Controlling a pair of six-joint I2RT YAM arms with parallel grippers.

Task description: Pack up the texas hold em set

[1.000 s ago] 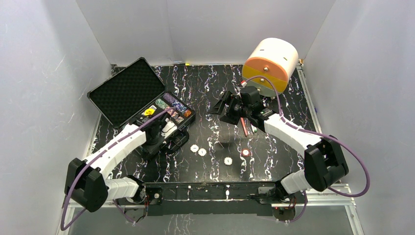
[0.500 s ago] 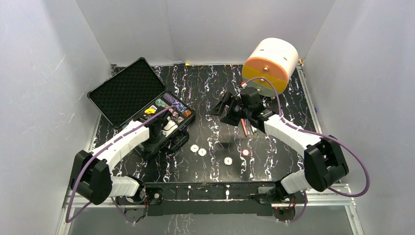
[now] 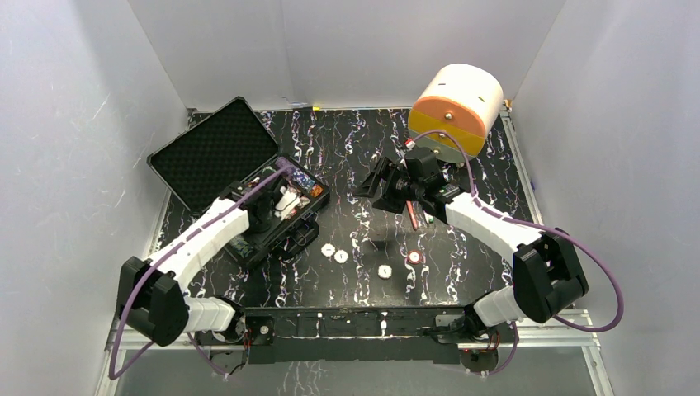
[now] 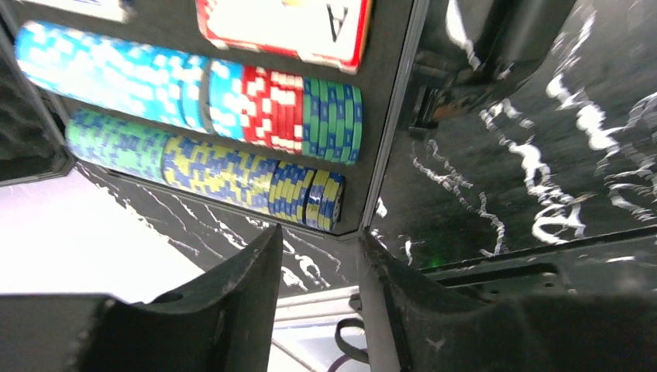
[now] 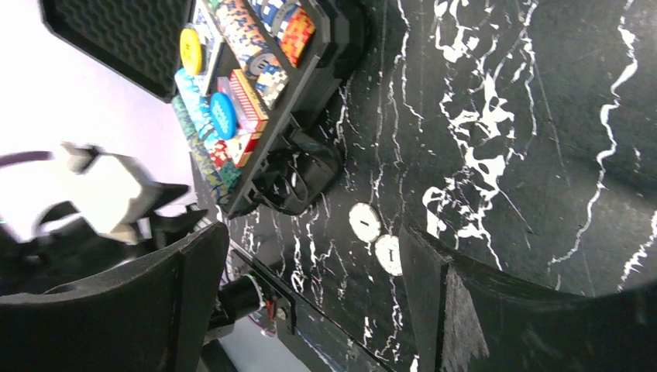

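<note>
The black case (image 3: pixel 213 153) lies open at the table's left, foam lid tipped back and tray (image 4: pixel 391 132) holding rows of coloured chips (image 4: pixel 194 77) and a red-edged card (image 4: pixel 287 27). My left gripper (image 3: pixel 285 198) hovers over the tray; its jaws (image 4: pixel 319 240) stand apart, open, with nothing between them. Three white chips (image 3: pixel 328 248) (image 3: pixel 341 256) (image 3: pixel 384 271) and a red-and-white one (image 3: pixel 414 257) lie loose on the table. The right gripper (image 3: pixel 371 186) hangs open and empty above mid-table, looking at two of the white chips (image 5: pixel 364 222).
A big orange-and-white cylinder (image 3: pixel 456 107) stands at the back right. A red pen (image 3: pixel 410 213) and a green pen (image 3: pixel 428 216) lie under the right arm. White walls close in the table on three sides.
My left gripper has moved farther over the case's tray and its jaws have parted from shut. The right arm has not moved.
</note>
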